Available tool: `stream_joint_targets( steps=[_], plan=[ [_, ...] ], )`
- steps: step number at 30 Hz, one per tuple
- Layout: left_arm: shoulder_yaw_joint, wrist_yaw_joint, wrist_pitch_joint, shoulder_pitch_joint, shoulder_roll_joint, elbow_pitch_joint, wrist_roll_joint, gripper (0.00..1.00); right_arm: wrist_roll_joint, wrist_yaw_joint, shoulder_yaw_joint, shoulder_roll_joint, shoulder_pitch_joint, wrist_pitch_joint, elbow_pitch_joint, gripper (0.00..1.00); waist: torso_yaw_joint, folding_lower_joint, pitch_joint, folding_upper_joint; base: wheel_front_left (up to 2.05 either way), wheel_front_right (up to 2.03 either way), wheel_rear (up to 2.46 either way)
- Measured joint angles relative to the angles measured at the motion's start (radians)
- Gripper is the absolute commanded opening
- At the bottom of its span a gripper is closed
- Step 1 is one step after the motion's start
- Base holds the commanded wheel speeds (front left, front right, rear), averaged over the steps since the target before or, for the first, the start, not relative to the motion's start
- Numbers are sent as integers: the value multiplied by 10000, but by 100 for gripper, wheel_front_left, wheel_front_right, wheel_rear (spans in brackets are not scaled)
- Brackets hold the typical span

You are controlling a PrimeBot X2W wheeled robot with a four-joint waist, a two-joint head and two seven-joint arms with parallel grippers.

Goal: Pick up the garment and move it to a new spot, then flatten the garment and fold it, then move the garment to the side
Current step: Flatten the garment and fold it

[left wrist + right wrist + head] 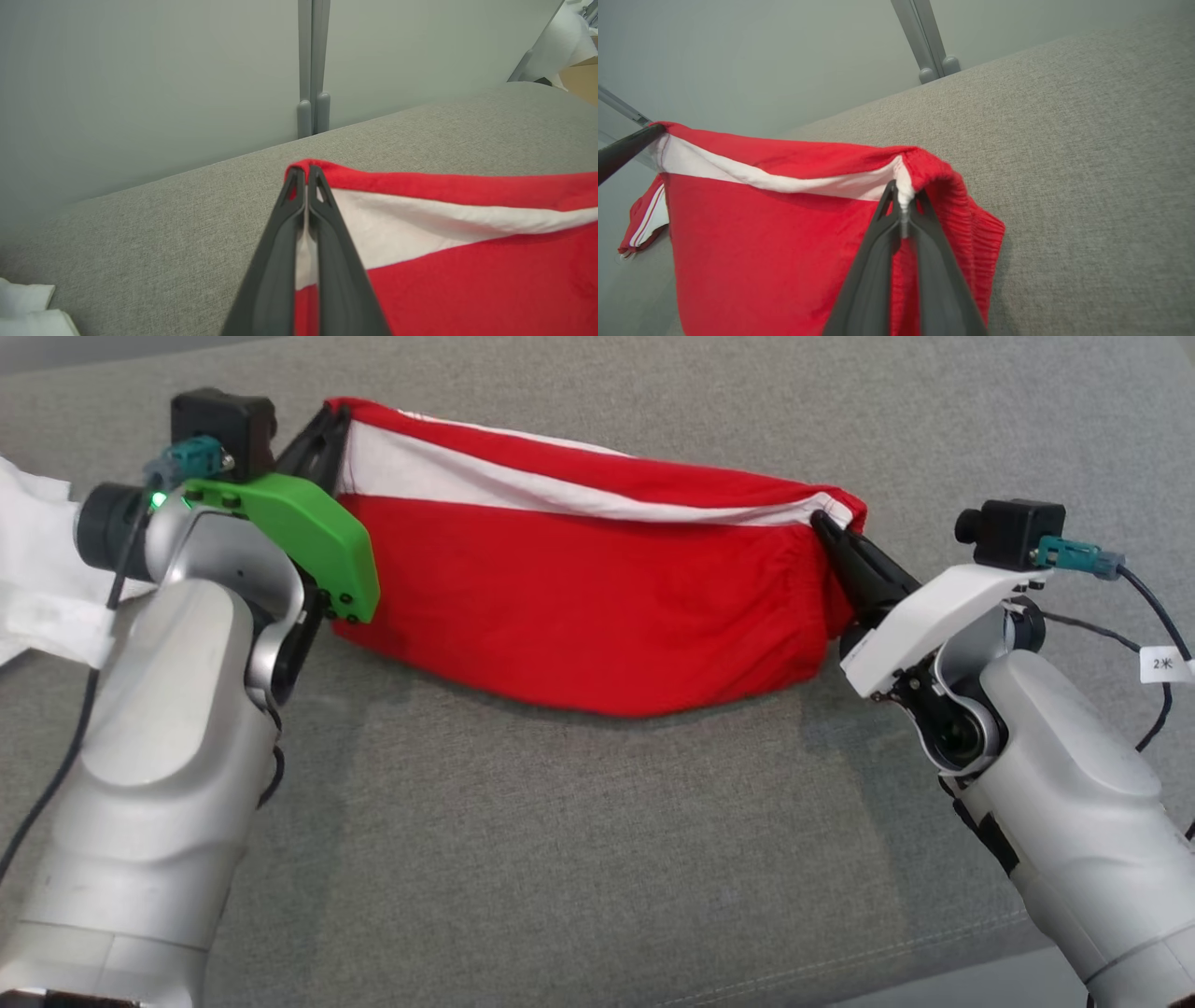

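The garment (579, 597) is red with a white band along its upper edge, and it hangs stretched between my two grippers above the grey cushion (597, 859). My left gripper (327, 425) is shut on the garment's upper left corner; in the left wrist view my left gripper (306, 175) pinches the red and white cloth (467, 261). My right gripper (823, 525) is shut on the upper right corner. In the right wrist view my right gripper (903, 193) clamps the white edge of the garment (775, 233), and the other arm's finger (626, 149) holds the far corner.
White cloth (37, 569) lies at the cushion's left edge. A pale grey wall with a vertical post (313, 70) stands behind the cushion. A black cable (1153, 616) trails from the right wrist. Bare cushion stretches in front of the garment.
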Motion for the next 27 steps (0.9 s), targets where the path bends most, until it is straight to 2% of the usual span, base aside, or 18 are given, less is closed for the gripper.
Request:
stream_joint_targets(
  steps=[9, 10, 11, 12, 13, 14, 23, 27],
  plan=[
    [12, 15, 71, -1348, 136, 583, 343, 0, -6, 0, 311, 291, -1128, -100, 284, 0, -521, 1, 1232, 0, 0, 0, 0],
    [12, 15, -27, -1392, 127, 721, 347, 0, -12, 0, 364, 295, -1196, -180, 366, 8, -566, 0, 1356, 0, 0, 0, 0],
    [31, 17, -111, -1409, 125, 867, 360, 18, -12, 0, 397, 288, -1250, -257, 441, 33, -609, 0, 1474, 0, 0, 0, 0],
    [42, 19, -119, -1411, 125, 959, 380, 59, -12, 0, 416, 274, -1274, -322, 487, 89, -647, 1, 1579, 0, 0, 0, 0],
    [48, 42, -171, -1428, 125, 1070, 412, 91, -12, 0, 441, 278, -1293, -382, 531, 100, -683, 1, 1673, 0, 0, 0, 0],
    [48, 100, -215, -1457, 125, 1166, 439, 100, -12, 0, 483, 278, -1308, -466, 554, 100, -714, 1, 1759, 0, 0, 0, 0],
    [50, 96, -1032, -1984, 13, 1670, 512, 100, -40, 0, 855, 134, -1453, -1152, 779, 100, -598, 1, 1806, 0, 0, 0, 0],
    [86, -21, -1277, -2001, -309, 1864, 328, 100, -38, 0, 821, -104, -1426, -1312, 1051, 100, -483, 1, 1607, 0, 0, 0, 0]
  ],
)
